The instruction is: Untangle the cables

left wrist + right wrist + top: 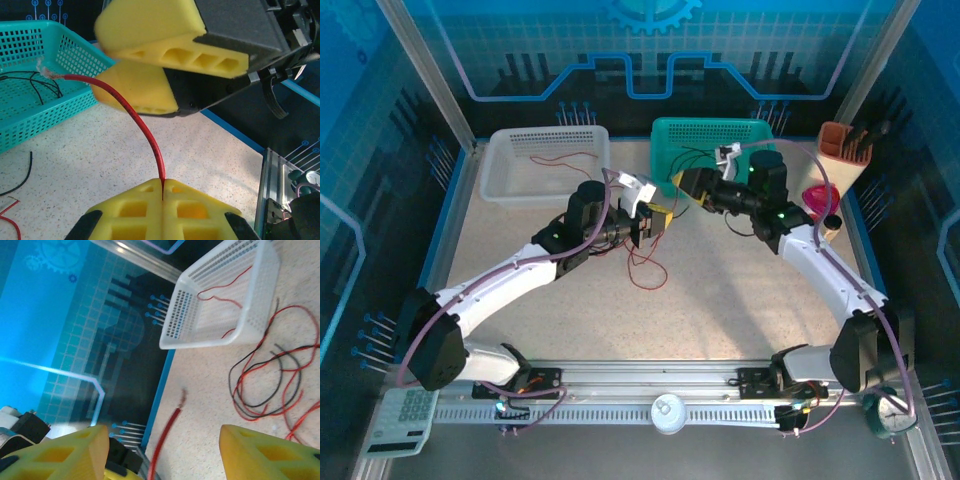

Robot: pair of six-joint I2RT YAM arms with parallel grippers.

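1 red cable (145, 127) is being pinched between the clenched fingers of the left gripper (162, 186), above the surface (90, 155). It is being arched upward close by the right gripper (162, 437), whose jaws are being held wide apart and are grasping nothing. A tangle of red and black cables (270, 380) is being carried by the surface just beside the white basket (215, 340), in which a 2nd red wire (220, 295) is being held. Black wires (30, 87) are being held in the teal basket (50, 112).

The left basket (505, 190) and right basket (710, 124) stand side by side behind the cables (642, 270) on the table (720, 300).
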